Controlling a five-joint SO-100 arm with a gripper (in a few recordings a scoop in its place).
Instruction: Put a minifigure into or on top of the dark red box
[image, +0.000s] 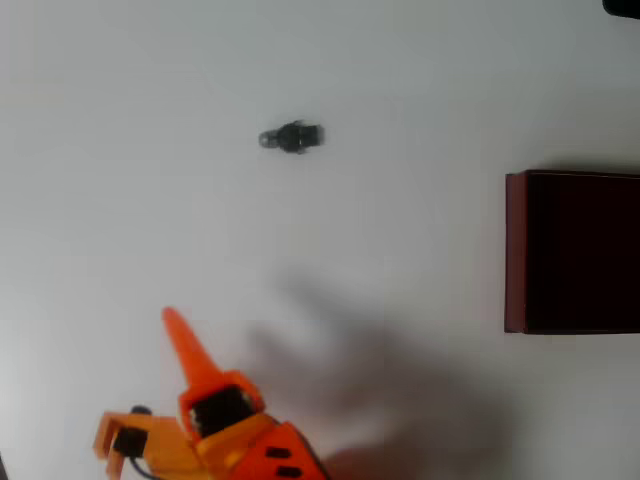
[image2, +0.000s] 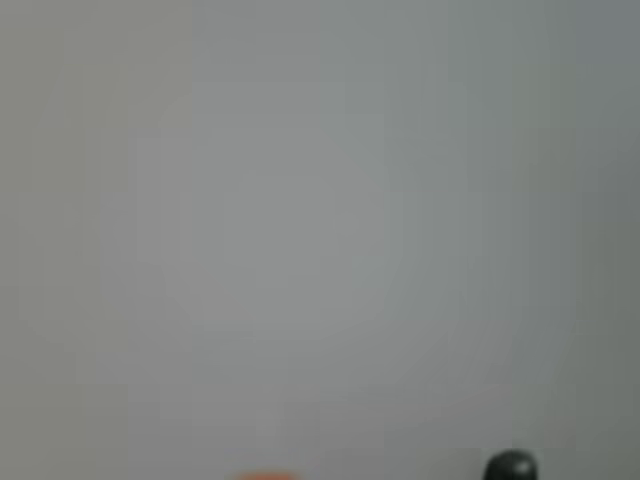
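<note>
In the overhead view the minifigure (image: 290, 137), tiny and dark with a lighter grey head pointing left, lies on its side on the white table. The dark red box (image: 515, 250) stands at the right edge, with maroon walls and a near-black inside, cut off by the frame. My orange gripper (image: 172, 320) is at the lower left, far below and left of the figure. Its fingers read as one tapered point with no gap, and nothing is between them. In the blurred wrist view a sliver of orange fingertip (image2: 265, 476) shows at the bottom edge.
White table (image: 400, 80) spreads between figure, box and arm. The arm's soft shadow (image: 380, 380) falls right of the gripper. A small dark rounded blob (image2: 510, 467) sits at the wrist view's bottom right; I cannot tell what it is.
</note>
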